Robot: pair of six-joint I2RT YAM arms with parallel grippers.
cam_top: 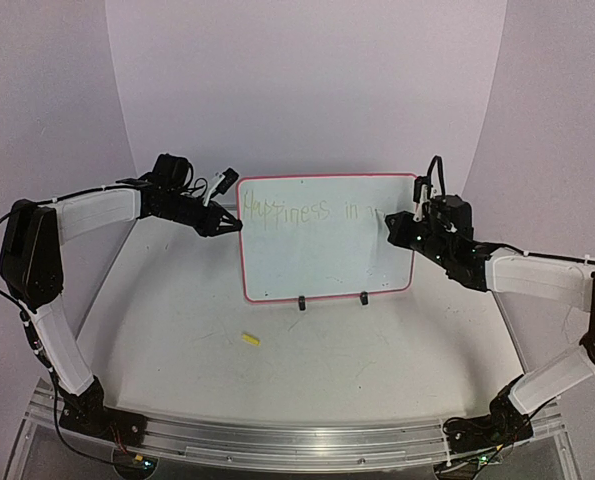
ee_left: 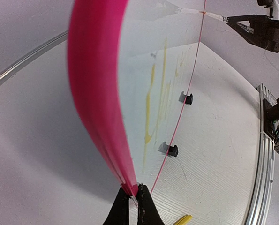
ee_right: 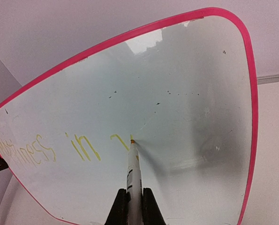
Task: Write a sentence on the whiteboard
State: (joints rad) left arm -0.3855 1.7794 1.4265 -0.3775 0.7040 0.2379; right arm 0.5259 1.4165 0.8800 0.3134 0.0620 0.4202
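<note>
Whiteboard: The whiteboard stands upright on the table at the centre of the top view, just above mid-frame, on two black clip feet.
Handling: It looks thin, light and stiff, with a glossy, slick face. On such small feet it would likely slide or tip under pen pressure.
Where to hold: The pink border is the sensible place, pinched at a side edge and away from the writing.
Facing and long axis: The long axis runs left to right across the top view. The writing face is turned toward the bottom of the frame.
Sentence: The sentence runs along the board's upper part in faint yellow-green. It reads "Happiness in", with one fresh stroke after it, so some of the writing appears undone.
Marker: The marker points up the right wrist view, its tip touching the board beside that last stroke.
Right gripper: The right gripper has its fingers clamped on the marker's barrel, at the board's right edge in the top view.
Left gripper: The left gripper has its fingers pinched onto the pink border at the board's upper left.
Loose item: A small yellow cap lies on the table below the board, well apart from it.
</note>
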